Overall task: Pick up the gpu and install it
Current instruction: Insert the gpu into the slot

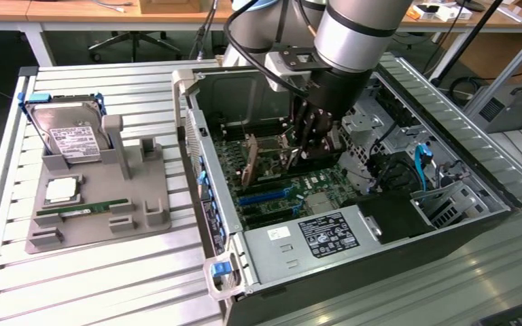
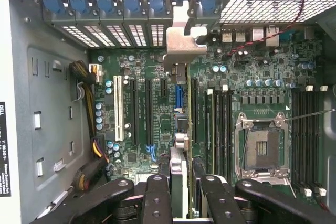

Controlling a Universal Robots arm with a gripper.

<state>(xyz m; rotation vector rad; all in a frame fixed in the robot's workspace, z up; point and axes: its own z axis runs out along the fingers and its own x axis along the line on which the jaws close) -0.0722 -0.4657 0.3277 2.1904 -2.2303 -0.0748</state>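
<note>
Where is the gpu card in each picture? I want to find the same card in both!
Exterior view: the gpu stands on edge inside the open computer case, over the green motherboard, just to the exterior view's left of the gripper.
Wrist view: the gpu is seen edge-on, running from between the gripper's fingers up to its silvery bracket.
Shared landmark: the green motherboard beneath it.

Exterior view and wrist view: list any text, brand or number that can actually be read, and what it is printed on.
"DELL": sideways on the black label at the case wall's edge, wrist view; its smaller print is unreadable.
Power supply label: print too small to read.
Hard drive label: too small to read.
Motherboard markings: too small to read.
</note>
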